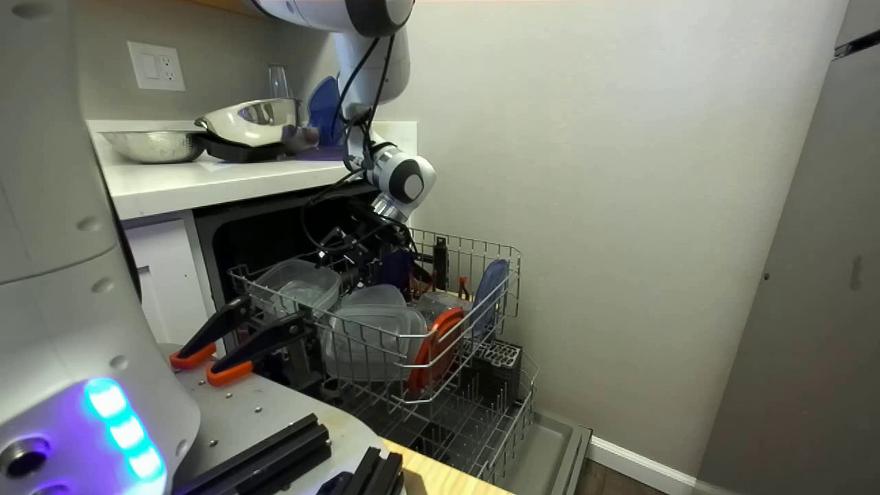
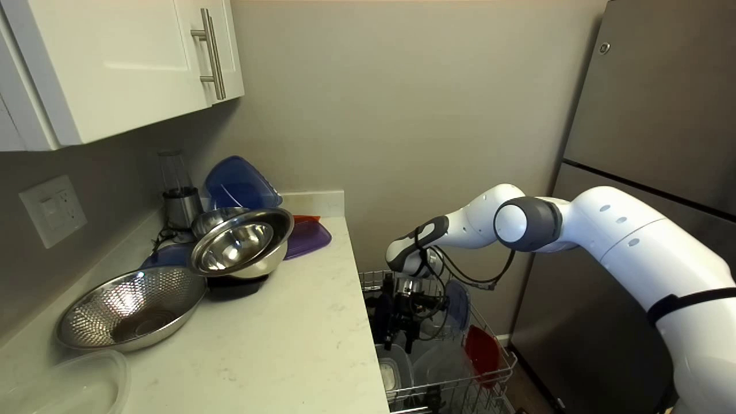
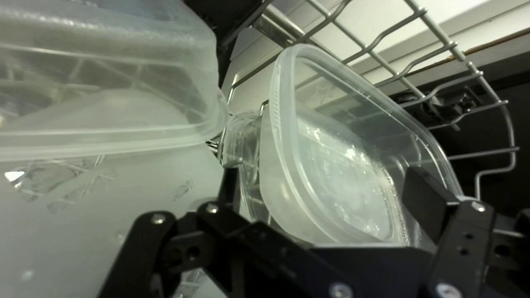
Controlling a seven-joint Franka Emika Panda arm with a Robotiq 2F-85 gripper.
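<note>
The see-through tub sits tilted in the upper dish rack, its hollow facing the gripper; it probably slants because the wires and its neighbours leave it no flat seat. The jaws are spread wide, with part of the tub lying between the fingers in the wrist view and nothing clamped. There, the left finger stands apart from the tub's left rim, while the right finger overlaps its right wall; whether it touches I cannot tell.

Left of the tub in that view is a cloudy container, with what looks like a clear jar between them. In an exterior view, an orange lid stands on edge at the rack's near right and a blue lid leans at its far right, likely set upright so the wires support them and water runs off. Below is a lower rack with a cutlery basket. In an exterior view, the counter at left bears nested metal bowls, presumably stacked to save room, and a colander nearer
</note>
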